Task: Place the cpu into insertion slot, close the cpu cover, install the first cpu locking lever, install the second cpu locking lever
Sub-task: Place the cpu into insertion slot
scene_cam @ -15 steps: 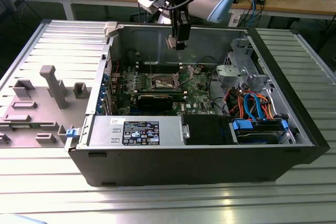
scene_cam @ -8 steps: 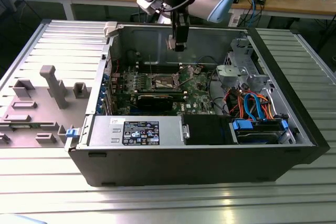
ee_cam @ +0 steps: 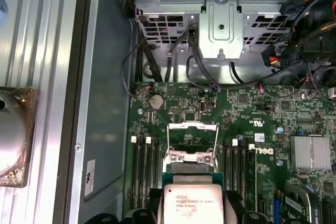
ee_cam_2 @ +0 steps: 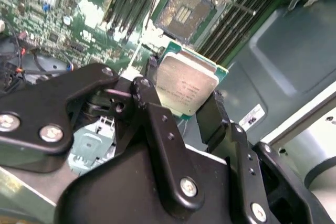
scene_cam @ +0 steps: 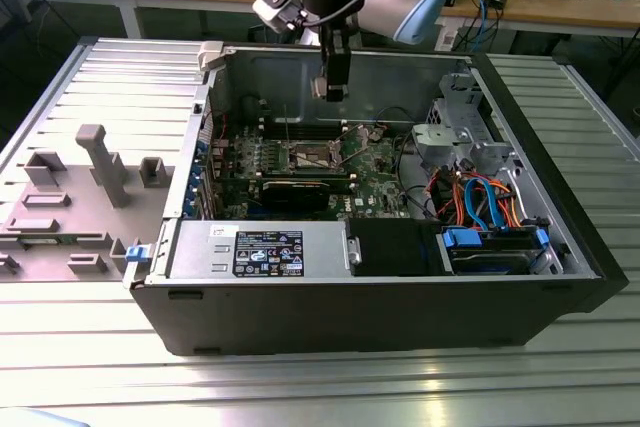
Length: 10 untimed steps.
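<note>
My gripper (scene_cam: 333, 89) hangs inside the open computer case, above the motherboard. It is shut on the cpu (ee_cam_2: 186, 81), a small square chip with a grey metal top and a green edge, pinched between two black fingers (ee_cam_2: 150, 100). The insertion slot (ee_cam_2: 184, 11) lies open below and just ahead of the chip, its dark centre bare. In the first wrist view the cpu (ee_cam: 192, 204) covers part of the socket, and the silver cpu cover (ee_cam: 192, 129) stands swung open beyond it. In the exterior view the insertion slot (scene_cam: 312, 156) sits a little below the gripper.
Black memory slots (ee_cam: 144, 174) flank the socket on both sides. A black expansion card (scene_cam: 300, 190), a power supply (scene_cam: 255, 247), a metal drive cage (scene_cam: 455, 137) and coloured cables (scene_cam: 480, 197) crowd the case. A grey fixture (scene_cam: 100, 162) stands at the exterior view's left.
</note>
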Tool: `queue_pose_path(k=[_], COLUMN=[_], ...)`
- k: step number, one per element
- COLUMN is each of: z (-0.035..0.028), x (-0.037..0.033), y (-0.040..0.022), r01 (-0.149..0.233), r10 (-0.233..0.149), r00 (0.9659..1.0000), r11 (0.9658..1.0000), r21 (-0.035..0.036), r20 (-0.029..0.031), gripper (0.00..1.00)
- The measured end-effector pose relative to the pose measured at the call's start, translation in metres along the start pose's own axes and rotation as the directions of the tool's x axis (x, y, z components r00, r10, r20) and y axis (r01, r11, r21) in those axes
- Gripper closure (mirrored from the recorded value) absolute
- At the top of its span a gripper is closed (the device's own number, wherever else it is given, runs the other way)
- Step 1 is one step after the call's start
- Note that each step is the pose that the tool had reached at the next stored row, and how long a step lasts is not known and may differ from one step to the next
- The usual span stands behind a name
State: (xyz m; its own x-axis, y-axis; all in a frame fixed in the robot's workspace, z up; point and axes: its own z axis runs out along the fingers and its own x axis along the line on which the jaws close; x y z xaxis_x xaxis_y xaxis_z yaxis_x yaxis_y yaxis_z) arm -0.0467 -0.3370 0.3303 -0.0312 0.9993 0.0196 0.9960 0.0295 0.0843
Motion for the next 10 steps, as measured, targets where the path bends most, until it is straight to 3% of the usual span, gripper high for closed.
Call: queue_pose_path(k=[3, 6, 10], z=[0.0036, 0.0091, 0.0168], x=[0.0000, -0.0001, -0.0001], y=[-0.0003, -0.0010, -0.0067], r01=[-0.013, -0.052, -0.053], r10=[0.013, 0.052, 0.053], r00=[0.9999, 0.9986, 0.9986], r11=[0.9999, 0.9986, 0.9986], r21=[0.0000, -0.0009, -0.0009], r20=[0.0013, 0.0046, 0.0048], gripper=[0.46, 0.46, 0.46])
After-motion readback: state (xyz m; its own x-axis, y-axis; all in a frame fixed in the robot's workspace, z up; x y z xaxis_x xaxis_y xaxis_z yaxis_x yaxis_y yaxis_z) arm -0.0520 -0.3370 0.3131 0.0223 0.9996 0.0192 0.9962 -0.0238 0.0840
